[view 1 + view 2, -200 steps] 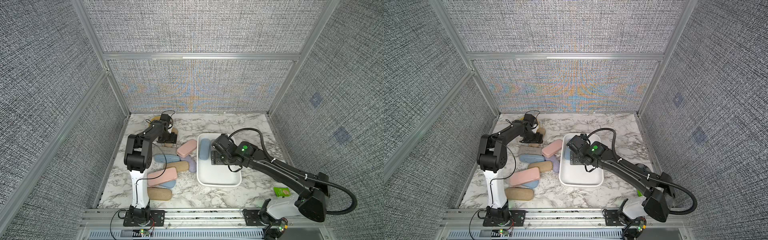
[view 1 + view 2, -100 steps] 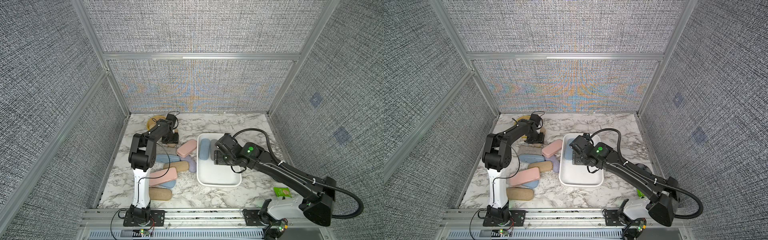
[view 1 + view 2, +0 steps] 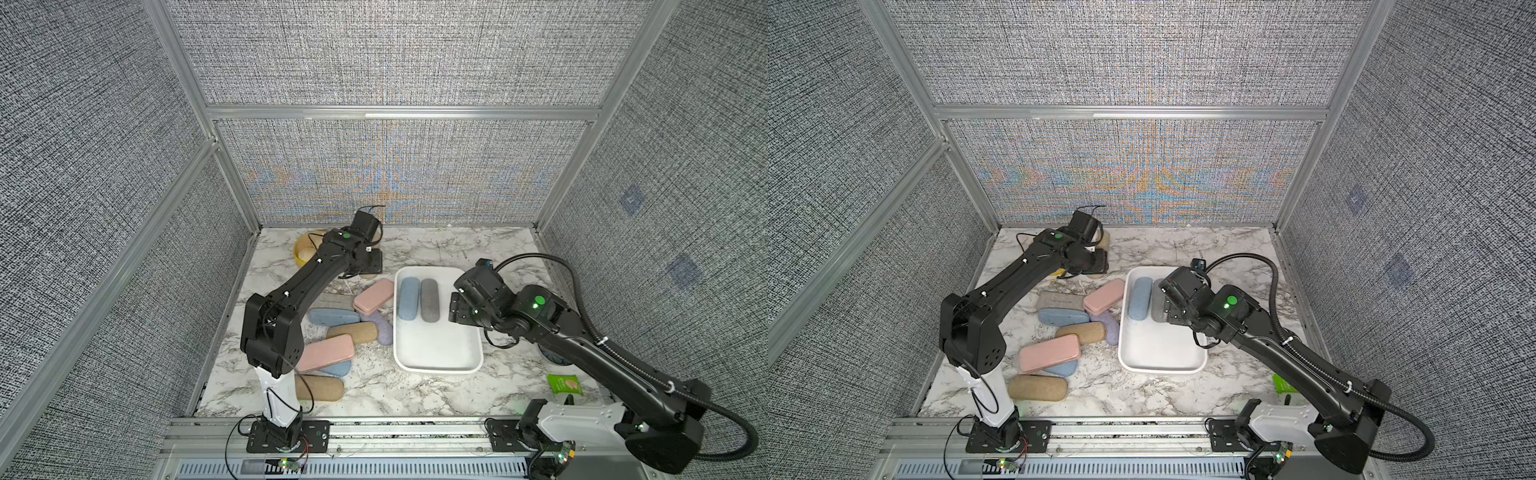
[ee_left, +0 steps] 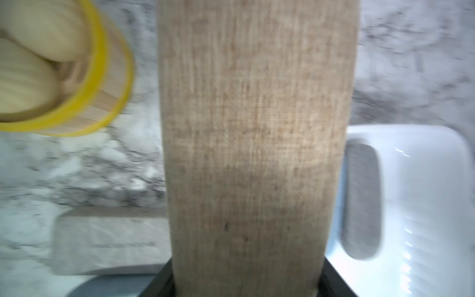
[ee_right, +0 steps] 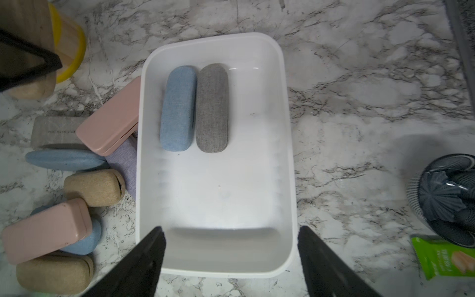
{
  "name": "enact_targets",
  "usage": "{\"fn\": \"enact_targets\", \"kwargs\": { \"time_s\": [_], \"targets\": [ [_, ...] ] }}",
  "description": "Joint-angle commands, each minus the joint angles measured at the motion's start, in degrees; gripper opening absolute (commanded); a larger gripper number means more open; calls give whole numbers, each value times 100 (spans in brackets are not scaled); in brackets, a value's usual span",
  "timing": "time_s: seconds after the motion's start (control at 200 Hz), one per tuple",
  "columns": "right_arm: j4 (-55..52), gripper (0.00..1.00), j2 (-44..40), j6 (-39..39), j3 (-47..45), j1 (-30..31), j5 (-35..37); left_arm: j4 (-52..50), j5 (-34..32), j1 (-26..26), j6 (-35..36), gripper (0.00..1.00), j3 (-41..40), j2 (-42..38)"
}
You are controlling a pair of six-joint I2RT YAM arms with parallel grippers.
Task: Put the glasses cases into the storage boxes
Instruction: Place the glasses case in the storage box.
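My left gripper (image 3: pixel 368 262) is shut on a tan glasses case (image 4: pixel 254 144) at the back left, next to the yellow basket. The case fills the left wrist view between the black fingers (image 4: pixel 331 280). My right gripper (image 5: pixel 231 257) hangs open and empty over the near right part of the white storage box (image 3: pixel 436 368). A blue case (image 5: pixel 178 108) and a grey case (image 5: pixel 212 108) lie side by side in the box's far end. Several more cases lie left of the box: pink (image 3: pixel 373 295), blue (image 3: pixel 333 317), tan (image 3: pixel 352 332), lavender (image 3: pixel 383 329), pink (image 3: pixel 326 352) and tan (image 3: pixel 320 388).
A round yellow steamer basket (image 3: pixel 304 249) with pale buns stands at the back left, close to the left gripper. A dark patterned bowl (image 5: pixel 447 195) and a green packet (image 3: pixel 564 384) lie at the front right, under the right arm. A flat grey pouch (image 5: pixel 55 131) lies behind the blue case.
My left gripper has closed on the tan case and moved right, away from the basket. The right gripper has drifted right over the box, clear of the grey case.
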Motion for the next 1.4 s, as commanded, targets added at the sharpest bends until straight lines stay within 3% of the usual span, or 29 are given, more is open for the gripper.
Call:
{"fn": "enact_targets", "kwargs": {
  "time_s": [0.0,0.21,0.575,0.725,0.91,1.166,1.396],
  "targets": [
    [-572,83,-255,319,-160,-197,275,-45,286,-511,-865,50,26,-14],
    [-954,83,-882,471,-575,-625,263,381,401,-1553,-1742,50,470,665],
    [-1184,83,-1521,396,-921,-893,80,-486,590,-2055,-2135,51,3067,2861],
    [-1164,83,-1589,337,-974,-913,31,-504,683,-2077,-2318,50,3244,3166],
    [-1096,83,-1538,264,-956,-930,-39,-293,695,-2125,-2465,50,2912,3209],
    [-1037,83,-1499,196,-936,-932,-156,-348,927,-2117,-2571,51,3307,3714],
    [-1064,83,-1434,200,-943,-932,-236,-238,1036,-2104,-2537,71,3351,3782]
  ]
}}
